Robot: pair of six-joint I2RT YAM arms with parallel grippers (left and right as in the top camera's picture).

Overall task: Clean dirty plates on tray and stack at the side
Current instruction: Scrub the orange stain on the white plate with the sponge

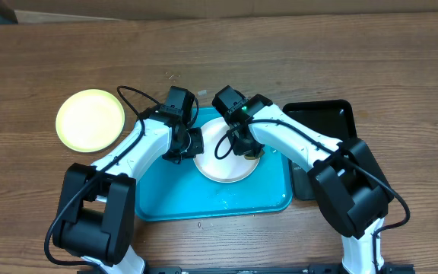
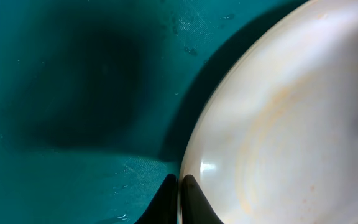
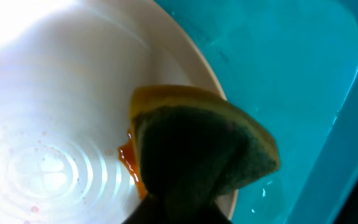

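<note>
A white plate (image 1: 220, 164) lies on the turquoise tray (image 1: 166, 199). My left gripper (image 1: 192, 144) pinches its left rim; in the left wrist view the two dark fingertips (image 2: 180, 182) stand shut on the edge of the plate (image 2: 278, 124), over the tray floor (image 2: 73, 93). My right gripper (image 1: 247, 151) is shut on a yellow sponge with a dark green face (image 3: 204, 146) and presses it onto the plate's right side (image 3: 55, 112). An orange-red smear (image 3: 129, 165) sits beside the sponge. A pale yellow-green plate (image 1: 90, 119) lies on the table, left of the tray.
A narrow black tray (image 1: 324, 122) stands right of the turquoise tray, partly under my right arm. The wooden table (image 1: 280, 53) stretches behind both trays. The tray's raised rim (image 3: 347, 112) runs close to the plate's right edge.
</note>
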